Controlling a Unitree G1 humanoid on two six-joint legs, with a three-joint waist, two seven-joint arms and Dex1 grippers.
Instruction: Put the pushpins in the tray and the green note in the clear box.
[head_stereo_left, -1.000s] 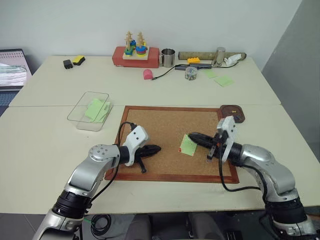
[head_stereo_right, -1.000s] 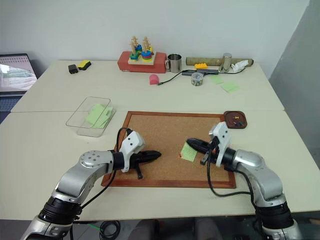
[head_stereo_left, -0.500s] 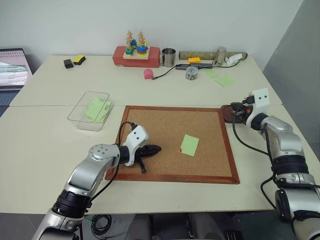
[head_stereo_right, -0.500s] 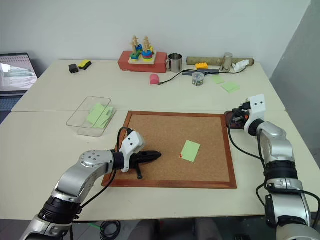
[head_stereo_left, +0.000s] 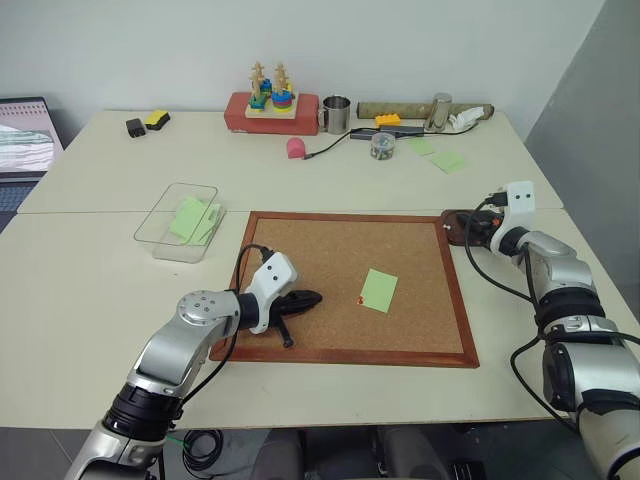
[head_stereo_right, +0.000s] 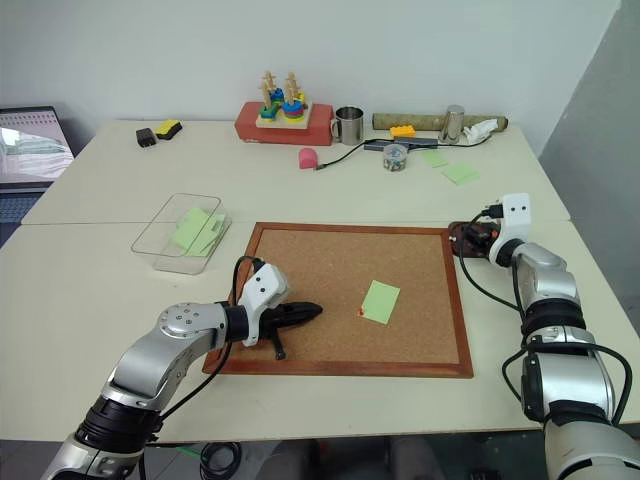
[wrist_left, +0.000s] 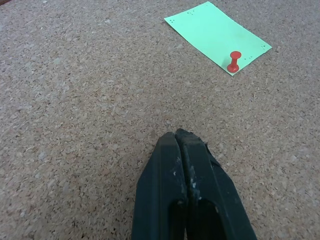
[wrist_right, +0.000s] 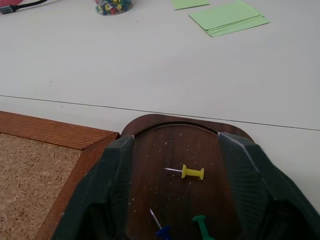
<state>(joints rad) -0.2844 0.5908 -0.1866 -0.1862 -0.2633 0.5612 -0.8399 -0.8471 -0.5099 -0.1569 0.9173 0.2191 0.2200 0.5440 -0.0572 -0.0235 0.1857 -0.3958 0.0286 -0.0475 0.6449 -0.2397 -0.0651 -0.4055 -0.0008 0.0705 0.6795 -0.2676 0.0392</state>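
The green note lies flat on the corkboard, held at one corner by a red pushpin. My left gripper is shut and empty, hovering low over the cork short of the note. The dark brown tray sits off the board's far right corner. My right gripper is open above it, one finger on each side. A yellow pushpin lies loose in the tray between the fingers, beside a blue pin and a green one. The clear box stands left of the board and holds green notes.
The wood-framed corkboard fills the middle of the table. Further back are a jar of pins, loose green notes, a metal cup, a stacking toy on a red block and a cable. A laptop sits at far left.
My right gripper has swung from the green note on the corkboard out to the right, over the tray, and its fingers have opened. The left gripper has stayed put.
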